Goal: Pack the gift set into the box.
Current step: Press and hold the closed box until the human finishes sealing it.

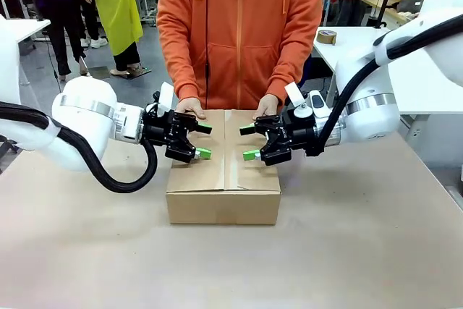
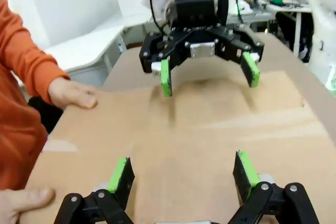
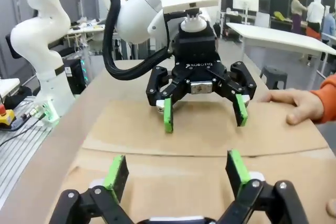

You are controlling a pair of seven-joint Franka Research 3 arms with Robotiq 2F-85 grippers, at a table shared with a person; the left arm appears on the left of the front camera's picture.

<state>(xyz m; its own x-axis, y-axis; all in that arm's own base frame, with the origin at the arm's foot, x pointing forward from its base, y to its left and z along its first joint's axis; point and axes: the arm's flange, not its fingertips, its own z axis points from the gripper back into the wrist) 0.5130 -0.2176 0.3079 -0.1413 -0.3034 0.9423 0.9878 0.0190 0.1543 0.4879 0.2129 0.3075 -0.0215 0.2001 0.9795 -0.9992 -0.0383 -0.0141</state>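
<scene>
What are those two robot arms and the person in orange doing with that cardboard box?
The brown box sits on the table with its top flaps folded shut. The left gripper and the right gripper face each other low over the lid, both open and holding nothing. The person's hands rest on the lid's far edge.

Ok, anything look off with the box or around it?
Nothing stands out. The box sits square on the table, flaps folded shut, no damage. The person's hands rest on its far edge; the left gripper and right gripper are open over its top.
</scene>
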